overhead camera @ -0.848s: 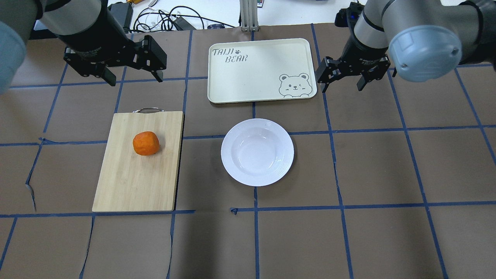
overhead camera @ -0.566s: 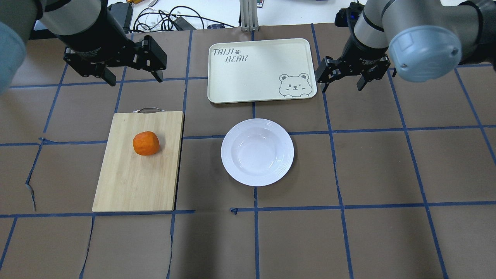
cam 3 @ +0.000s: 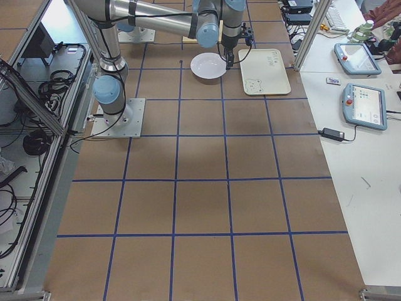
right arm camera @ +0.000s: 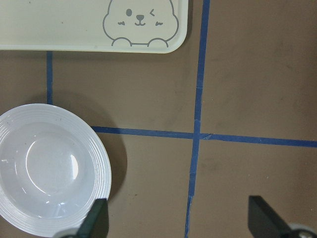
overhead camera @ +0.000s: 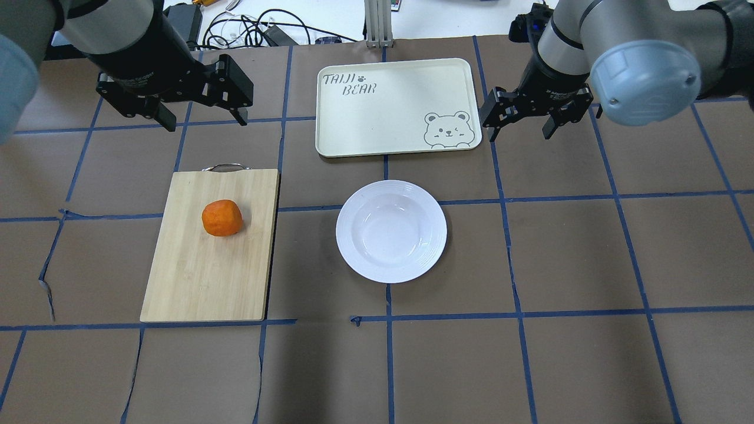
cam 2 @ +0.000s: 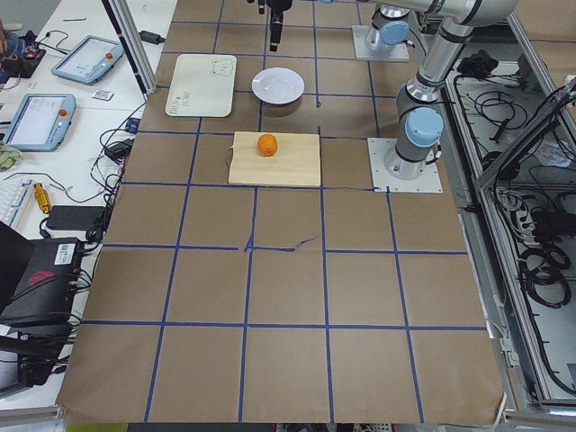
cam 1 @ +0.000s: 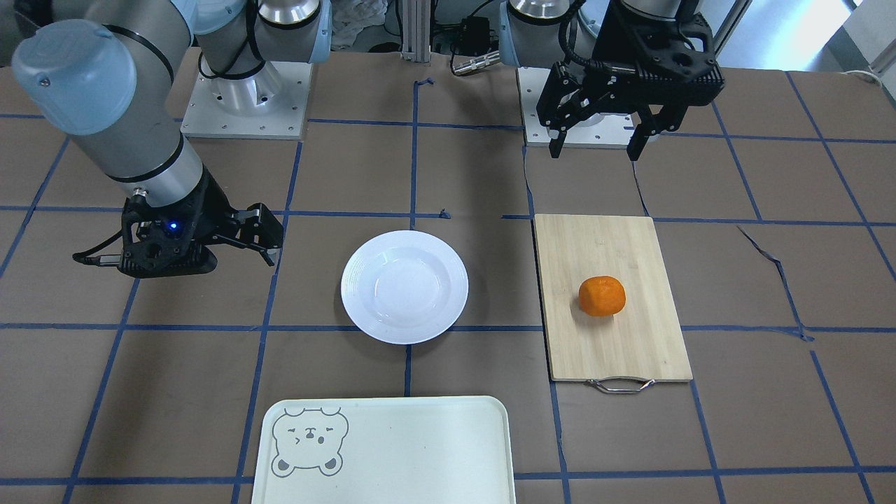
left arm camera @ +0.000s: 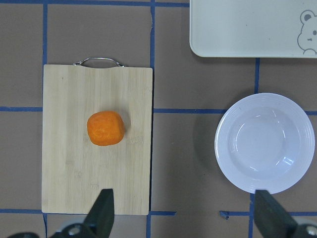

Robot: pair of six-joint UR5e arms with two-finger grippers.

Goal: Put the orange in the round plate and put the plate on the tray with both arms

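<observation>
Left hand (overhead camera: 206,122) hovered, fingers spread wide, nothing held. Right hand (overhead camera: 519,134) likewise spread, empty. Both pointed straight down, arms well apart.

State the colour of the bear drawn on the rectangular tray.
Grey bear on pale cream-green tray; clearest in right wrist-mounted view.

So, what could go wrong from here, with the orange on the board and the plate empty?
The orange lies loose on the cutting board and may roll when the left hand closes on it.
The round plate is glossy with a low rim, so the grip may slip while lifting it.
</observation>
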